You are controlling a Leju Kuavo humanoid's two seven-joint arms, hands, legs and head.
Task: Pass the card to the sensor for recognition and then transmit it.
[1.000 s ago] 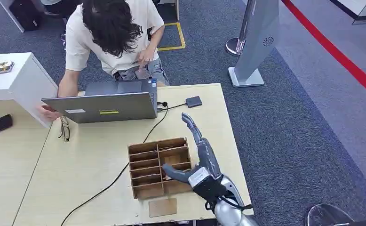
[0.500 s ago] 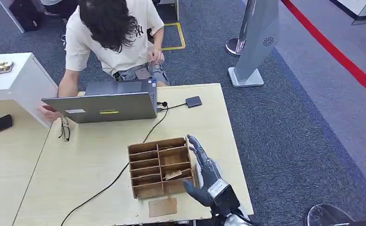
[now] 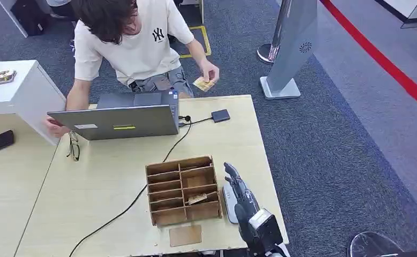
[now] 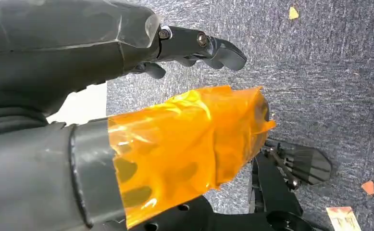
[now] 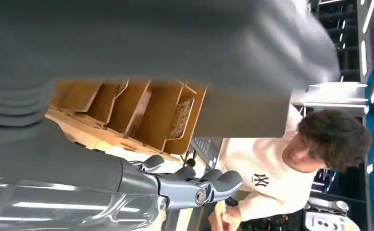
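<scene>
One card: a yellowish card [image 3: 203,84] pinched in the person's hand [image 3: 209,72], above the far edge of the surface [image 3: 99,182].
Sensor: small dark pad [image 3: 221,115] near the laptop [image 3: 115,122].
Right hand [image 3: 237,188]: fingers extended, holding nothing, beside the wooden organizer [image 3: 182,190].
Left hand [image 4: 190,96]: over carpet, fingers apart, holding nothing.

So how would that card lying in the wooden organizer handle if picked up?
The card looks thin and flat, so probably light and fairly stiff. It leans inside a compartment of the organizer, so its raised edge may help pinching, though the dividers crowd it.
</scene>
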